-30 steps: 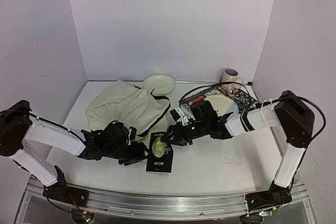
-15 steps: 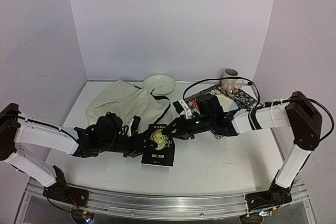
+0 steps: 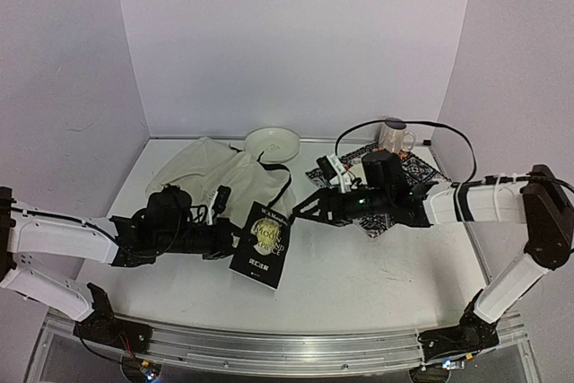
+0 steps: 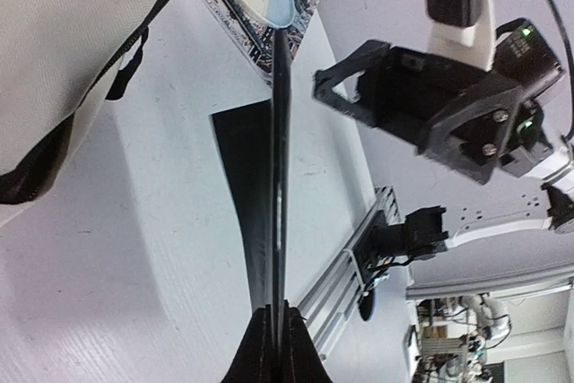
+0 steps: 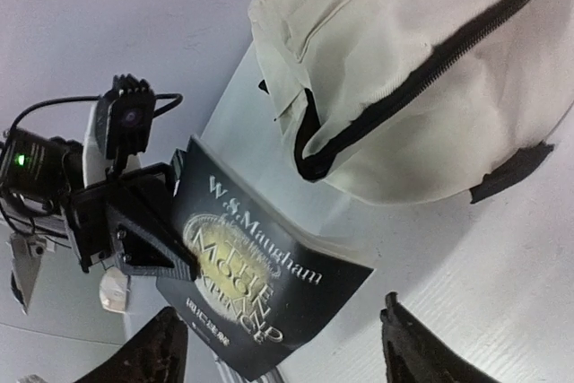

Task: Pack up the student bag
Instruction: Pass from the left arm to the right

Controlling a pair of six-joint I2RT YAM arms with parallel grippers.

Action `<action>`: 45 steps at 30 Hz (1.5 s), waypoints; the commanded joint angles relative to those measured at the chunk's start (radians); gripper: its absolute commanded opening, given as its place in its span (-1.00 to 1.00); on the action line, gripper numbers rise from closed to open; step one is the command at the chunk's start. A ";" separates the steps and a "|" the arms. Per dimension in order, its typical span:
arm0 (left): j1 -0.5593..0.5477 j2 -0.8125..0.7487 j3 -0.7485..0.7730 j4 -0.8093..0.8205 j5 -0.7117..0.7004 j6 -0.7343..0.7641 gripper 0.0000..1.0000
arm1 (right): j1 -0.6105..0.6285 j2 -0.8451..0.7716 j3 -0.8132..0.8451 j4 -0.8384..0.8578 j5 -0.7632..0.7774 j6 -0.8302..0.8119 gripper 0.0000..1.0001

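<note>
Left end effector pinching black paperback book, frame centre. Right end effector spread, empty, beside book. Cream fabric backpack upper left.

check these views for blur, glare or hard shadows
Top external: even soft light, sharp, no glare. Left wrist: the table is shaded beside the edge-on book. Right wrist: the book's title is smeared by motion blur; the fingertips at the bottom are dark and soft.
</note>
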 commanded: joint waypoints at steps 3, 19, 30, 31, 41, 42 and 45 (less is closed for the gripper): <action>0.016 0.000 0.215 -0.354 -0.002 0.308 -1.00 | -0.007 -0.145 0.028 -0.170 -0.074 -0.418 0.66; 0.016 0.078 0.574 -0.740 0.164 0.794 -1.00 | -0.007 -0.115 0.289 -0.513 -0.300 -1.026 0.70; 0.015 0.103 0.698 -0.835 0.243 0.923 -1.00 | -0.003 -0.005 0.378 -0.661 -0.366 -1.131 0.47; 0.015 0.102 0.703 -0.839 0.243 0.928 -1.00 | -0.003 -0.002 0.379 -0.670 -0.368 -1.140 0.43; 0.015 0.114 0.738 -0.861 0.230 0.939 -1.00 | -0.001 0.057 0.428 -0.773 -0.407 -1.188 -0.12; 0.014 0.117 0.740 -0.862 0.233 0.939 -1.00 | 0.000 0.062 0.433 -0.778 -0.410 -1.192 -0.20; 0.015 0.121 0.748 -0.862 0.246 0.939 -1.00 | 0.001 0.078 0.446 -0.788 -0.418 -1.203 -0.32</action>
